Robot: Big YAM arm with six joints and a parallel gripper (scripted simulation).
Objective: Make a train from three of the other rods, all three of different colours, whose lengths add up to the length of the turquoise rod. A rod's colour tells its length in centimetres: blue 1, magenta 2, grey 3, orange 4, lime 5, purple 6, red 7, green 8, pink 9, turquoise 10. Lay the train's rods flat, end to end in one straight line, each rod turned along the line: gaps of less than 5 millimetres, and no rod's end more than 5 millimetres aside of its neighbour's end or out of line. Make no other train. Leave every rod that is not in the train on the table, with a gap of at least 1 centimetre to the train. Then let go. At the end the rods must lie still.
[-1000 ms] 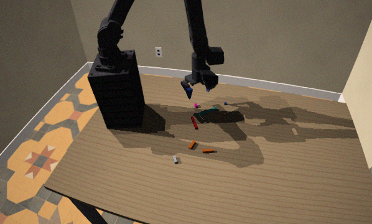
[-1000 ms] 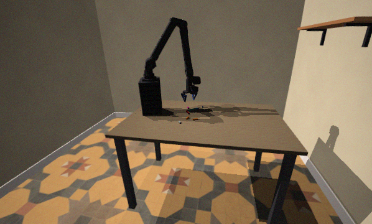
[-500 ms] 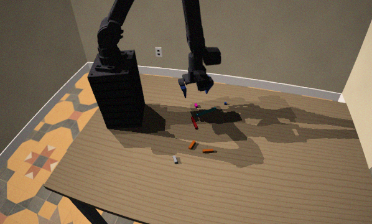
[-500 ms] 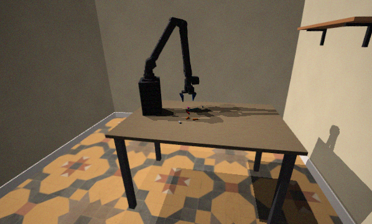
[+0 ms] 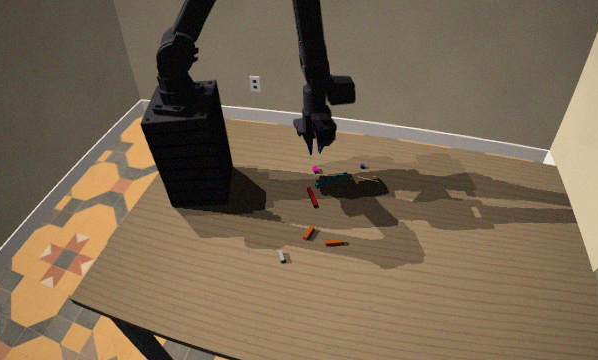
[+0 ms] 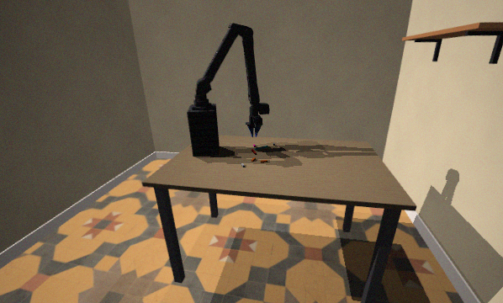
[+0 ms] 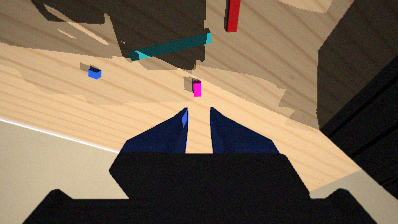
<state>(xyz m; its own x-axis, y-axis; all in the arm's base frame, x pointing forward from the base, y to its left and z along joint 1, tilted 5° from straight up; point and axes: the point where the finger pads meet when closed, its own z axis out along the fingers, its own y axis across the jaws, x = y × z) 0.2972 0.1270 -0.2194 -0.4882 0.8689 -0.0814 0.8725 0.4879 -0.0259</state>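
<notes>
My gripper [image 5: 315,153] [image 6: 254,136] [image 7: 199,112] is open with a narrow gap, empty, above the table near the magenta rod [image 5: 315,169] [image 7: 197,89]. The turquoise rod [image 5: 332,180] [image 7: 172,46] lies partly in the arm's shadow. The blue rod [image 5: 362,166] [image 7: 94,74] lies apart at the back. The red rod [image 5: 312,197] [image 7: 233,15] lies in front of the turquoise one. One orange rod [image 5: 309,233] lies slanted, and another orange rod [image 5: 334,242] lies to its right. The grey rod [image 5: 281,256] [image 6: 243,165] is nearest the front. All the rods lie separately.
The arm's black base block [image 5: 194,160] [image 6: 203,132] stands on the table [image 5: 379,310] [image 6: 319,181] to the left of the rods. Walls stand behind the table and to its right. A shelf [image 6: 466,31] hangs high on the right wall.
</notes>
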